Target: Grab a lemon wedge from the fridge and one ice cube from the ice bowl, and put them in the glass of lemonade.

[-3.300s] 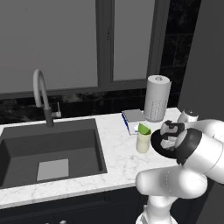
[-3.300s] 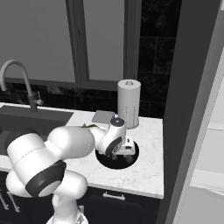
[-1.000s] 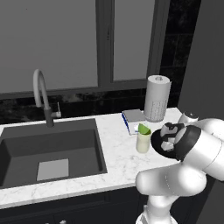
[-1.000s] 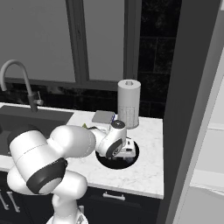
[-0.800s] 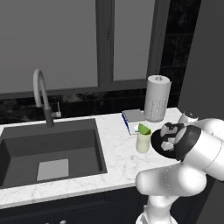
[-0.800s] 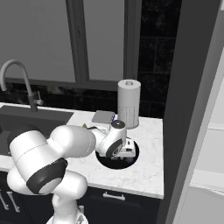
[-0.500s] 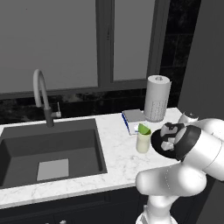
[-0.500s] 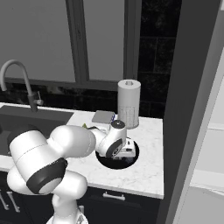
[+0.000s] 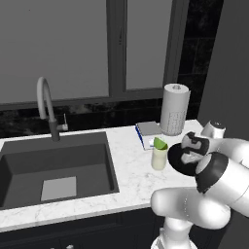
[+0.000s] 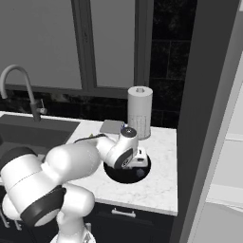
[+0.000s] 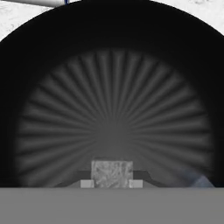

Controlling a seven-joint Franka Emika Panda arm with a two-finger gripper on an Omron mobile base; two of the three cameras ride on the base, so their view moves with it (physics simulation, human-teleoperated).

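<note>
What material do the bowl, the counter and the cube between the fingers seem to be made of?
Bowl: likely glazed ceramic or plastic; it is black with a ribbed, faintly shining inside.
Counter: looks like polished marble, white with grey veins.
Cube: probably ice; it is pale, grey and mottled, held in the gripper.

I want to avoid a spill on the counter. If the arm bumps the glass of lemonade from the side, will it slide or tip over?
The glass of lemonade stands upright on smooth marble counter, so a low nudge would probably slide it. It looks taller than wide and filled high, so a push near the rim might tip it. The lemon wedge perched at the rim could fall off.
</note>
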